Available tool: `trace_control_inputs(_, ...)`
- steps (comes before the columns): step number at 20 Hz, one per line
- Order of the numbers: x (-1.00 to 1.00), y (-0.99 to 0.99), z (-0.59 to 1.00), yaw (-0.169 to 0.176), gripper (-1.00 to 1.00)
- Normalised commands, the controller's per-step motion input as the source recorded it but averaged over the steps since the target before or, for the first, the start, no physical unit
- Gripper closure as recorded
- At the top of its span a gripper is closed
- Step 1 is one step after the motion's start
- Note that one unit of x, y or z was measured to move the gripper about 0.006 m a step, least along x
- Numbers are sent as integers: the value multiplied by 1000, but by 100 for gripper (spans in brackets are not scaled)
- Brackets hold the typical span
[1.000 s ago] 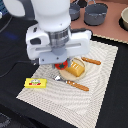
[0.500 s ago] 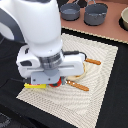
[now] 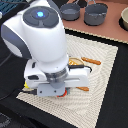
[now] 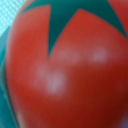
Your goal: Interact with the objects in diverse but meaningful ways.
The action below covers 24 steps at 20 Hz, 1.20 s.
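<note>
step: carrying red round fruit (image 4: 70, 75) | fruit directly under end effector, filling wrist view | end effector fingers parted around held fruit | next: set fruit down, then open gently

The white Panda arm (image 3: 42, 42) bends low over the cream placemat (image 3: 102, 65), its bulky wrist housing pointing straight down. The gripper (image 3: 60, 94) sits beneath that housing; its fingers are parted around the red fruit they hold.
</note>
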Motion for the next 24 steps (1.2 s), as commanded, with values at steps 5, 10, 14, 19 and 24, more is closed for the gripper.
trace_control_inputs(5, 378, -44, 918, 12, -100)
trace_control_inputs(10, 145, 0, 1000, 25, -100)
trace_control_inputs(14, 121, 191, 792, 60, -100)
trace_control_inputs(19, 107, 644, 429, 165, -100)
trace_control_inputs(24, 93, 546, 43, 224, -100)
